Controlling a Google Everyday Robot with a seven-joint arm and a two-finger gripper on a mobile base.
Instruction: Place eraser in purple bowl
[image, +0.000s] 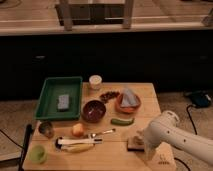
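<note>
**benchrat:** Where's the eraser (133, 143) sitting right now?

**mika_k:** Front right part of the wooden table (150, 92), lying flat. It's a little rectangular slab, tan on top with a darker base. The gripper (146, 148), on the end of the smooth white arm (175, 136), is down right at the slab's right end with its jaws spread wide. Can't tell if it's actually touching the block, because the arm's rounded shell covers that bit.

**benchrat:** And the purple bowl (94, 111)?

**mika_k:** Middle of the table, well apart from the eraser, up and to the left of it. Round, shallow, dark maroon, kinda glossy inside. A small green pickle-shaped thing (122, 121) lies between the two, just right of the bowl.

**benchrat:** Anything else on there?

**mika_k:** Green rectangular tray (50, 95) on the left with a flat grey block (63, 102) inside. Orange bowl (119, 106) behind the pickle thing, holding a crumpled blue-grey cloth (129, 97). Short white cup (95, 81) at the back edge. In front of the purple bowl there's a round orange ball (77, 130), and a shiny metal utensil (101, 133) beside it.
</note>
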